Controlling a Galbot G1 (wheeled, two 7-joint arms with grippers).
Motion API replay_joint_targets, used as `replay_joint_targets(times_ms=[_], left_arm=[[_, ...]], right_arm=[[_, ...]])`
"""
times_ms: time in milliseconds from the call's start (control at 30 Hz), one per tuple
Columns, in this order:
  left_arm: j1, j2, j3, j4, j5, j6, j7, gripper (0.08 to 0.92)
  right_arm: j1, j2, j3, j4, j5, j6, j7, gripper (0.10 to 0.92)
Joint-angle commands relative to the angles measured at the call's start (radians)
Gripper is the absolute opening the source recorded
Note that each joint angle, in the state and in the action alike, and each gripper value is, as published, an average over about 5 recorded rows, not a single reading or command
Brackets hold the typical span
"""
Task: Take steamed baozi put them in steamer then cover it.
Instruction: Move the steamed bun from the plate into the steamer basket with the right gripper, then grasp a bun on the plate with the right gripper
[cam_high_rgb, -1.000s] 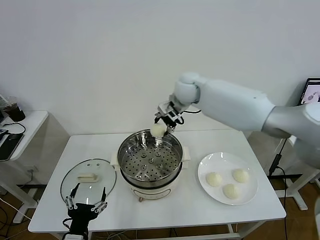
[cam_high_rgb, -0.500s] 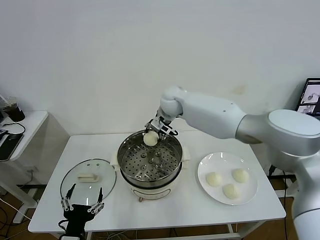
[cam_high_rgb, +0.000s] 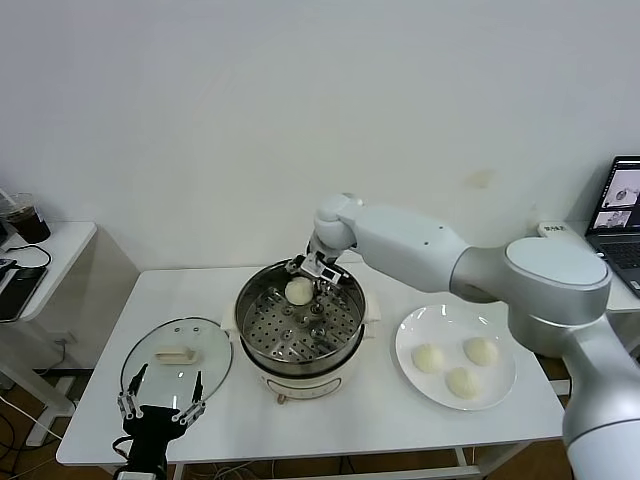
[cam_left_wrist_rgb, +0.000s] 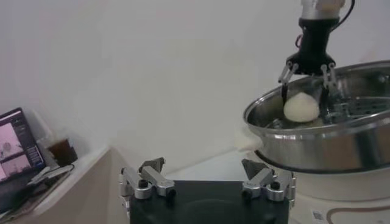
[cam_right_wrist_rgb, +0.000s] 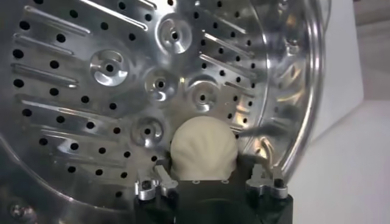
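One baozi in the steamer, three on the plate

Nearest, the left gripper (cam_high_rgb: 158, 408) hangs with jaws wide at the worktop's (cam_high_rgb: 330, 420) front edge, just before the cover (cam_high_rgb: 177, 357) lying flat. Farther back, the right gripper (cam_high_rgb: 310, 272) reaches into the steamer (cam_high_rgb: 300, 325), jaws spread around a baozi (cam_high_rgb: 298, 291) resting on the perforated tray. Three baozi (cam_high_rgb: 459, 367) sit on the plate (cam_high_rgb: 455, 357).
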Motion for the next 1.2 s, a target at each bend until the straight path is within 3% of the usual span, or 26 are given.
replay_joint_targets(times_ms=[33, 333, 500, 700, 900, 1200], left_arm=[[0.002, -0.001, 0.001, -0.005, 0.001, 0.002, 0.0, 0.823], [0.004, 0.011, 0.001, -0.015, 0.001, 0.004, 0.002, 0.823], [0.002, 0.03, 0.003, -0.019, 0.001, 0.006, 0.004, 0.823], [-0.02, 0.054, 0.008, -0.024, -0.013, 0.02, 0.01, 0.823], [-0.043, 0.081, 0.01, -0.02, -0.027, 0.028, 0.015, 0.823], [-0.063, 0.091, 0.026, -0.006, -0.023, 0.031, 0.015, 0.823]], right_arm=[[0.019, -0.003, -0.003, 0.005, 0.002, 0.015, 0.009, 0.795], [0.269, -0.178, -0.072, 0.337, 0.391, -0.33, -0.159, 0.823], [0.355, -0.333, -0.081, 0.491, 0.491, -0.482, -0.193, 0.823], [0.394, -0.615, -0.111, 0.689, 0.484, -0.591, -0.214, 0.823], [0.318, -0.899, -0.094, 0.787, 0.396, -0.632, -0.204, 0.823], [-0.131, -1.044, 0.199, 0.835, 0.226, -0.66, -0.177, 0.823]])
